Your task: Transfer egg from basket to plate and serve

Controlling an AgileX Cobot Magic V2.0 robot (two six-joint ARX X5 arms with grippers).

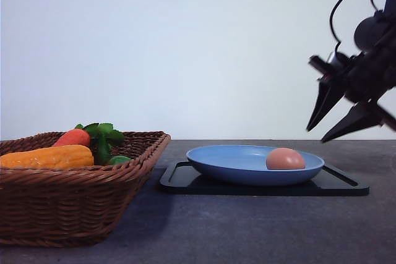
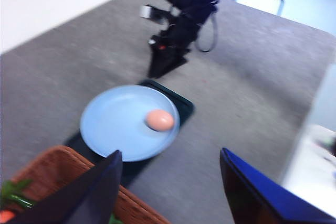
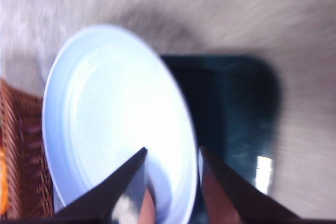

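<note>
Grey table (image 1: 247, 233) across front view. Wicker basket (image 1: 74, 196) at 8 o'clock of front view, held corn cob (image 1: 46, 157), carrot (image 1: 73, 137), green leaves (image 1: 104, 134). Black tray (image 1: 346, 185) at 4 o'clock of front view, just beside basket, apart from it. Light blue plate (image 1: 241, 166) sat on tray, rim overhanging tray at back. Right gripper (image 1: 337, 119) at 2 o'clock of front view, hung above plate's right edge, touching nothing, 2 fingers spread apart, released, nothing held. Egg (image 1: 285, 159) lay on plate, at 3 o'clock of plate in front view, near right rim, below right gripper. Left wrist view: left gripper (image 2: 170, 182) over basket (image 2: 58, 171) corner, 2 fingers wide apart, released, nothing between them; plate (image 2: 115, 124) with egg (image 2: 159, 120) beyond, right arm (image 2: 181, 19) past plate. Right wrist view blurred: plate (image 3: 105, 108) over tray (image 3: 236, 119), right gripper (image 3: 170, 174) fingers parted over plate rim, egg (image 3: 148, 209) partly seen between fingers, not touched as far as visible.
</note>
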